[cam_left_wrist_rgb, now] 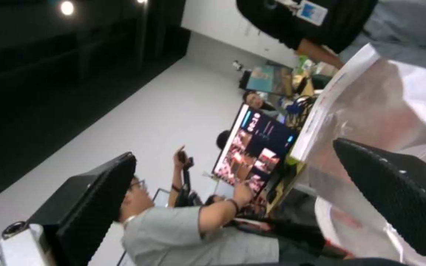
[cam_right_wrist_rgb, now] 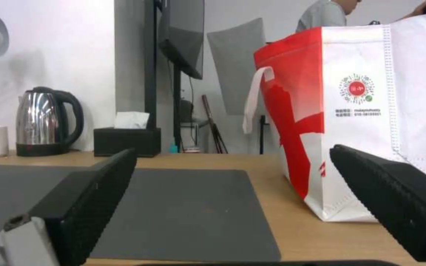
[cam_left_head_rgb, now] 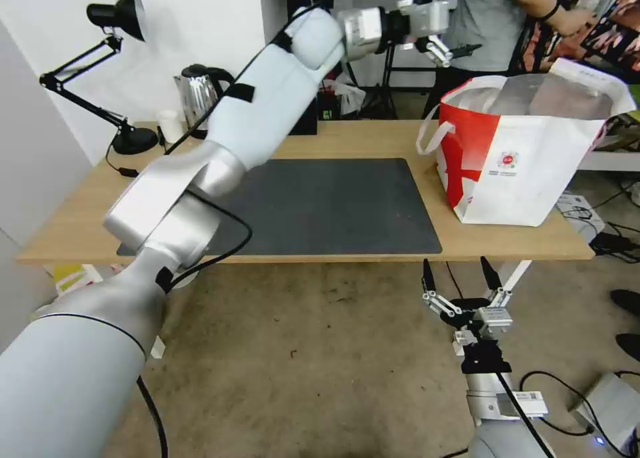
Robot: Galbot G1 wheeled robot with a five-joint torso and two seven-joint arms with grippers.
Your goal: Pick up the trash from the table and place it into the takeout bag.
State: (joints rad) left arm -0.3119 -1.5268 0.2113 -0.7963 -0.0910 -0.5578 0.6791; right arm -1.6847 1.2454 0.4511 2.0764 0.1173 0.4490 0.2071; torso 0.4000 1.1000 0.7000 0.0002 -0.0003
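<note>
Snagging is the risk: left gripper [cam_left_head_rgb: 452,47], fingers spread and empty, hangs just beside the takeout bag [cam_left_head_rgb: 527,158] rim and could tip it off the table [cam_left_head_rgb: 373,138].

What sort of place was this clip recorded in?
Probably an office or lab workspace: a light-wood desk with a desk lamp and steel kettle, a monitor behind, cables on the floor.

takeout bag [cam_left_head_rgb: 533,158]: 1 | kettle [cam_left_head_rgb: 198,98]: 1 | lamp [cam_left_head_rgb: 113,71]: 1 | mat [cam_left_head_rgb: 347,205]: 1 | tissue box [cam_right_wrist_rgb: 127,141]: 1
</note>
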